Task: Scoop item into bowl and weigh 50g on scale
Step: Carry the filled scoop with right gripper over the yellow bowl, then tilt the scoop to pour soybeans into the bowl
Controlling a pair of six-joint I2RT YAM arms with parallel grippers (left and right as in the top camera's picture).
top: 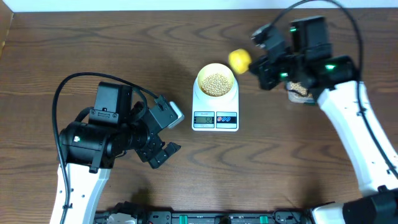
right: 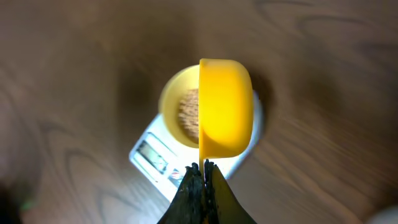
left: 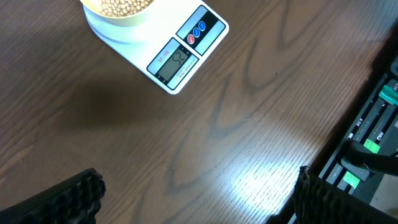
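The white scale (top: 214, 118) stands mid-table with the pale-yellow bowl (top: 216, 81) on its platform, and beige beans (top: 216, 83) fill the bowl. My right gripper (top: 255, 64) is shut on the thin handle of a bright-yellow scoop (top: 239, 60), which hangs just right of the bowl. In the right wrist view the scoop (right: 225, 109) is turned on its side above the bowl (right: 174, 102) and scale (right: 152, 155), with the gripper (right: 202, 167) pinching its handle. My left gripper (top: 166, 140) stands open and empty over bare table, left of the scale (left: 180, 53).
A clear tub of beans (top: 298, 92) sits at the back right, mostly hidden under the right arm. The table's front edge with dark equipment (left: 373, 143) runs past the left gripper's right finger. The scale's display (left: 177, 61) is lit.
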